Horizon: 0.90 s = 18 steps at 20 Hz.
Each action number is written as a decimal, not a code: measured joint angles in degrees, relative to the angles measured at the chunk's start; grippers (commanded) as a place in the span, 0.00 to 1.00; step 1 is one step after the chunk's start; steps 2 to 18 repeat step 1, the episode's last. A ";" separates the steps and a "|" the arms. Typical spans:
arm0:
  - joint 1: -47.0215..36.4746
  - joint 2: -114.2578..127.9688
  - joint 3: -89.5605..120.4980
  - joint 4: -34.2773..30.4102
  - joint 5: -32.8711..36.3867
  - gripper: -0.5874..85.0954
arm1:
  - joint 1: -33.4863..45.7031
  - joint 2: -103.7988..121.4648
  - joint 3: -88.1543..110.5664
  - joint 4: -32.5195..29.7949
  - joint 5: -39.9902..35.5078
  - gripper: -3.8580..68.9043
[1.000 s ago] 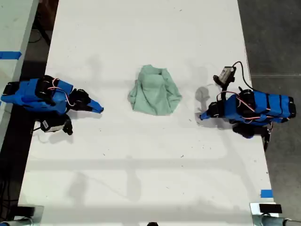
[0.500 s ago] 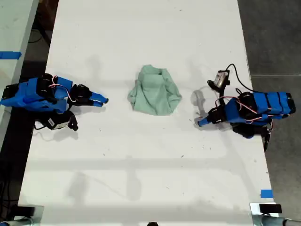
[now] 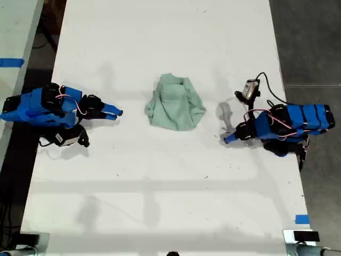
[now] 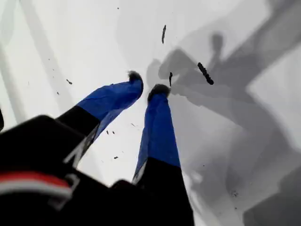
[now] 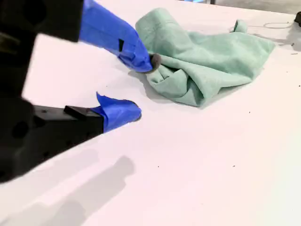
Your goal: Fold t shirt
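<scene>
- Lying in a crumpled heap at the middle of the white worktop (image 3: 160,202) is the small pale mint-green t shirt of soft wrinkled cloth (image 3: 176,110), touched by neither arm.
- Toward the exterior view's left, my second end effector (image 3: 113,112), blue-tipped, points at the shirt with its jaws released and spread, grasping nothing; both tips sit well short of the cloth's edge.
- Toward the exterior view's right, my first end effector (image 3: 228,139) angles down at bare worktop, jaws clenched with the tips almost meeting, empty.
</scene>
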 measured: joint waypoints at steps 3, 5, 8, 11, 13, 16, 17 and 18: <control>0.00 0.00 0.00 0.00 0.00 0.15 | 0.00 0.00 0.00 0.00 0.00 0.13; 0.00 0.00 0.00 0.00 0.00 0.15 | 0.00 0.00 0.00 0.00 0.00 0.13; 0.00 0.00 0.00 0.00 0.00 0.15 | 0.00 0.00 0.00 0.00 0.00 0.13; 0.00 0.00 0.00 0.00 0.00 0.15 | 0.00 0.00 0.00 0.00 0.00 0.13; 0.00 0.00 0.00 0.00 0.00 0.15 | 0.00 0.00 0.00 0.00 0.00 0.13; 0.00 0.00 0.00 0.00 0.00 0.15 | 0.00 0.00 0.00 0.00 0.00 0.13; 0.00 0.00 0.00 0.00 0.00 0.15 | 0.00 0.00 0.00 0.00 0.00 0.13; 0.00 0.00 0.00 0.00 0.00 0.15 | 0.00 0.00 0.00 0.00 0.00 0.13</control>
